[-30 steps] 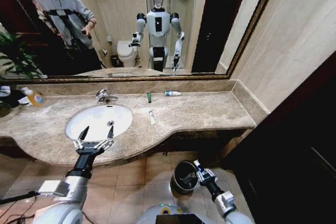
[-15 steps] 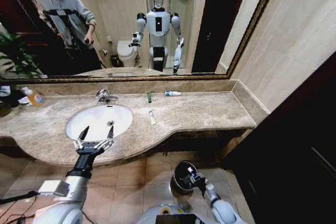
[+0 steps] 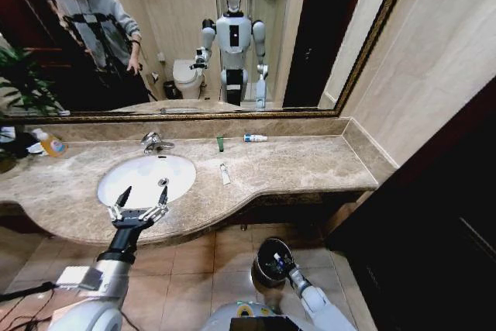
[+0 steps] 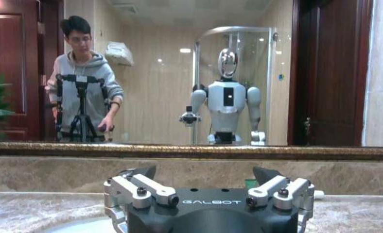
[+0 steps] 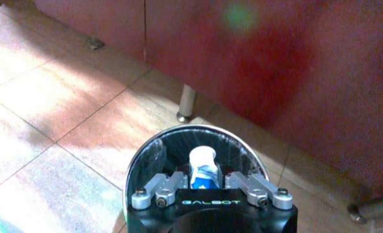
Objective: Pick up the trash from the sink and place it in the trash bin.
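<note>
My right gripper is shut on a blue-and-white tube, held upright just over the mouth of the black trash bin. In the head view the trash bin stands on the floor tiles under the counter, with my right gripper at its rim. My left gripper hangs open over the front edge of the white sink; its fingers hold nothing. On the counter right of the basin lie a white tube, a green tube and another blue-and-white tube.
A chrome tap stands behind the basin and an orange soap bottle sits at the counter's far left. A wall mirror runs behind the counter. A dark cabinet closes off the right side next to the bin.
My right gripper has dropped lower and drawn in toward the bin's mouth with the tube in it. The left arm has not moved.
</note>
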Controlling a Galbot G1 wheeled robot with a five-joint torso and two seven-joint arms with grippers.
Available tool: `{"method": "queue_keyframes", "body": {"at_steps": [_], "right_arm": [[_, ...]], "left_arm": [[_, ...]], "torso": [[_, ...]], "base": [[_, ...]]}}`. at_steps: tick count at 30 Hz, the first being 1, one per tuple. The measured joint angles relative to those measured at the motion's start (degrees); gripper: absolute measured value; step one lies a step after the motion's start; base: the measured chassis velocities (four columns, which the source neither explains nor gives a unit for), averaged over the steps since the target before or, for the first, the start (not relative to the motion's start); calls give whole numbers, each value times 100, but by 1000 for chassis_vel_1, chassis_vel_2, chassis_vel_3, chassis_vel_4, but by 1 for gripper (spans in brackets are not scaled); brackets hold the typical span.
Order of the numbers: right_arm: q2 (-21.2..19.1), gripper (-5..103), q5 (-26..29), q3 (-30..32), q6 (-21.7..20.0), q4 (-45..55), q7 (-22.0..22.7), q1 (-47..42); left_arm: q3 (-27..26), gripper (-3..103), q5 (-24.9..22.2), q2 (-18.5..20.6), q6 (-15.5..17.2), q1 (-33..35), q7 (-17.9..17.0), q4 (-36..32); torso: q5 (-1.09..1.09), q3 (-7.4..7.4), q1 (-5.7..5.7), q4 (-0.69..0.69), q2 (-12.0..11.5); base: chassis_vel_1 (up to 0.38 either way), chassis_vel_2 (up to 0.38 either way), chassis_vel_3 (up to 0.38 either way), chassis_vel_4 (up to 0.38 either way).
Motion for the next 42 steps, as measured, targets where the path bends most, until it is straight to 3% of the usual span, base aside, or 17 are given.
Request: {"method": "queue_keyframes", "body": {"at_steps": [11, 19, 20, 23, 25, 26, 28, 31, 42], "right_arm": [[215, 24, -252, 72, 214, -1315, 32, 567], [269, 56, -249, 52, 238, -1545, 55, 728], [269, 56, -249, 52, 238, -1545, 55, 728], [267, 72, -258, 48, 258, -1547, 56, 733], [264, 72, -260, 48, 262, -1545, 56, 729], [249, 83, -272, 47, 269, -1534, 56, 705], [243, 83, -272, 47, 273, -1525, 56, 690], [215, 97, -265, 53, 278, -1411, 58, 602], [87, 100, -138, 118, 695, -830, 320, 291]], "left_arm": [[0, 100, 0, 0, 0, 0, 0, 0], [0, 100, 0, 0, 0, 0, 0, 0], [0, 100, 0, 0, 0, 0, 0, 0], [0, 100, 0, 0, 0, 0, 0, 0], [0, 100, 0, 0, 0, 0, 0, 0], [0, 100, 0, 0, 0, 0, 0, 0], [0, 100, 0, 0, 0, 0, 0, 0], [0, 100, 0, 0, 0, 0, 0, 0], [0, 100, 0, 0, 0, 0, 0, 0]], "torso": [[1, 0, 0, 0, 0], [1, 0, 0, 1, 0], [1, 0, 0, 1, 0], [1, 0, 0, 1, 0], [2, -1, 0, 1, 0], [1, -1, 0, 1, 0], [1, 0, 0, 0, 0], [1, -1, -1, 1, 0], [3, -1, -1, 1, 0]], "base": [[0, 0, 0, 0], [0, 0, 0, 0], [0, 0, 0, 0], [0, 0, 0, 0], [0, 0, 0, 0], [0, 0, 0, 0], [0, 0, 0, 0], [0, 0, 0, 0], [0, 0, 0, 0]]}}
